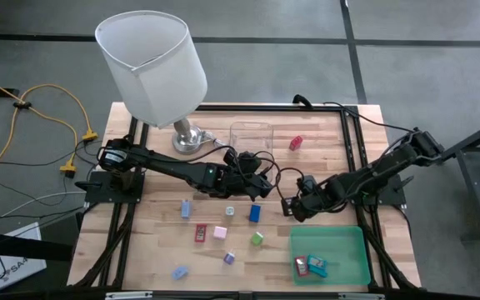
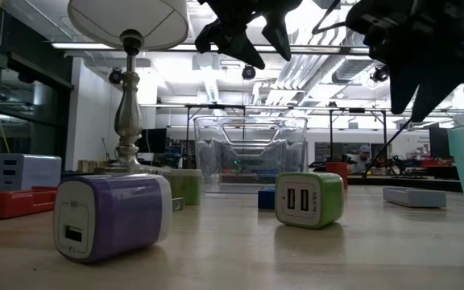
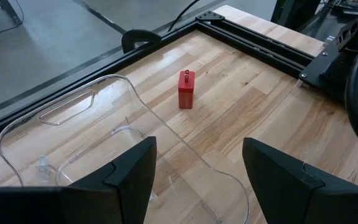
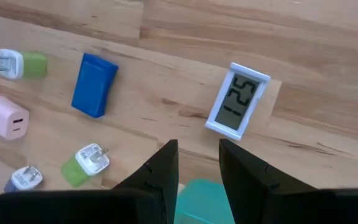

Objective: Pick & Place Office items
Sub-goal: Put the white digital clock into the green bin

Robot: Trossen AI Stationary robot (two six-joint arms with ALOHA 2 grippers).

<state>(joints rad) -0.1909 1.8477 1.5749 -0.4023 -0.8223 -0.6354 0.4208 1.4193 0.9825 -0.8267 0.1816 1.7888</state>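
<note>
Small office pieces lie loose on the wooden table: a blue one, white, pink, red, green, purple, and a red one to the right of the clear box. A white clock lies flat under my right gripper. My left gripper hovers open just on the near side of the clear box. My right gripper hangs above the table with a narrow gap and nothing between its tips. Both grippers show high in the low view.
The green tray sits at the near right with two pieces in it; its corner shows between my right fingers. A lamp stands at the far left beside the box. Black frame rails edge the table.
</note>
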